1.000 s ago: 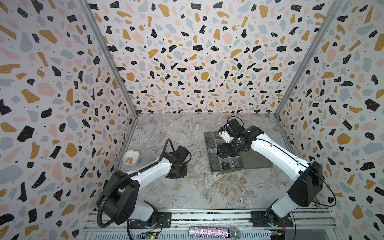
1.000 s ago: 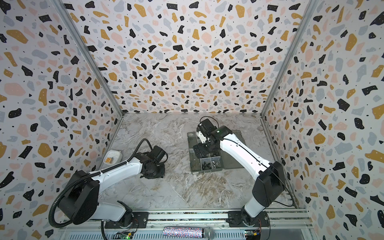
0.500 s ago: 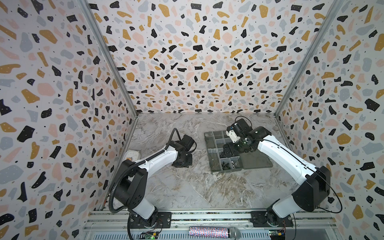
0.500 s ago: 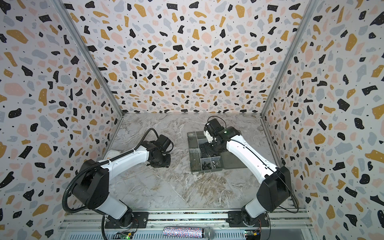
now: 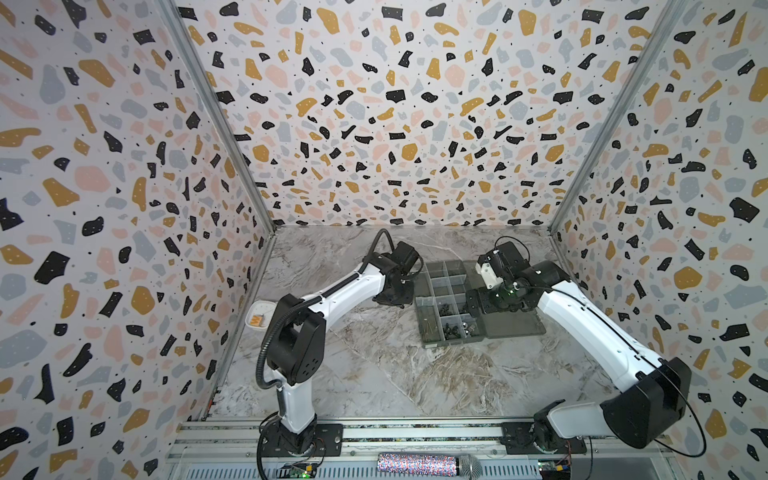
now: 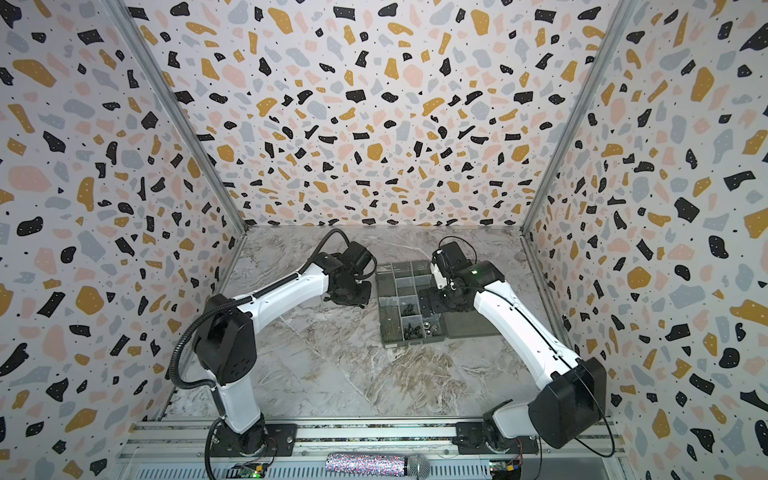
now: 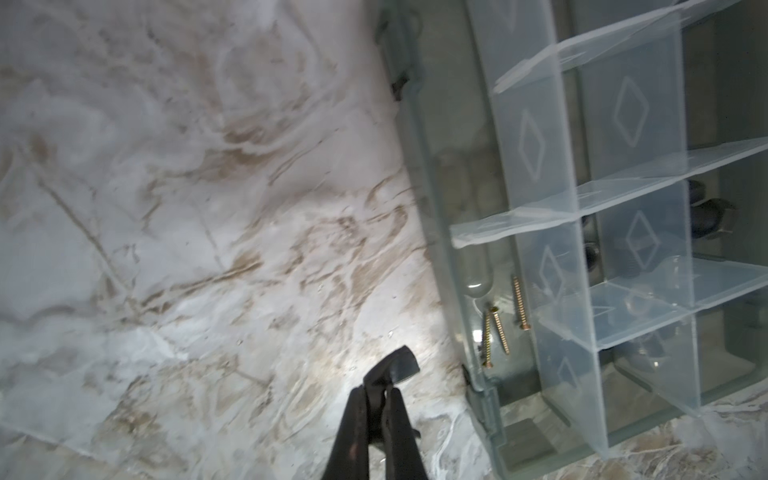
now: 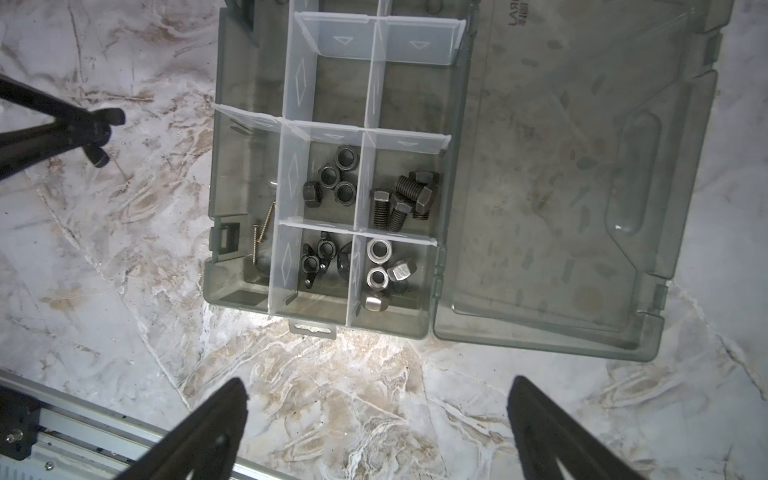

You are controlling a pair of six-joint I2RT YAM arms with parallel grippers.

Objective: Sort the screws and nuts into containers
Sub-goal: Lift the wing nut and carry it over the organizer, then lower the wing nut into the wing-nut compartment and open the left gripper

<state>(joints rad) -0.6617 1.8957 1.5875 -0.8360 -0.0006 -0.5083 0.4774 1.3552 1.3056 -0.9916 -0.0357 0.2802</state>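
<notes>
- Left tool (image 7: pixel 380 384) is hovering with its jaws pressed together above the bare surface (image 7: pixel 187 208), just beside the outer wall of the organiser box (image 7: pixel 428 199). A black winged nut is pinched at the tips.
- Right tool (image 8: pixel 378 384) is hanging above the near end of the box with its jaws spread wide, gripping nothing.
- Sorted pieces are lying in separate compartments: thin brass screws (image 8: pixel 262 230) in the long outer one nearest the left tool, black hex nuts (image 8: pixel 334 178), black bolts (image 8: pixel 401 201), winged nuts (image 8: pixel 318 257) and silver nuts (image 8: pixel 384 270). The lid (image 8: pixel 561 187) is lying open flat on the right side.
- White dish (image 5: pixel 266 305) is sitting well apart by the left wall, with brass-coloured bits showing in it.
- Judging by this, the left arm is probably bringing a black winged nut to the winged-nut compartment.
- To do it well, it should be crossing the outer wall with clearance and centring over that compartment. It should then be dropping its tips below the dividers (image 8: pixel 286 174) before parting the jaws, so nothing is bouncing into a neighbouring cell.
- The right arm should be staying clear of that side.
</notes>
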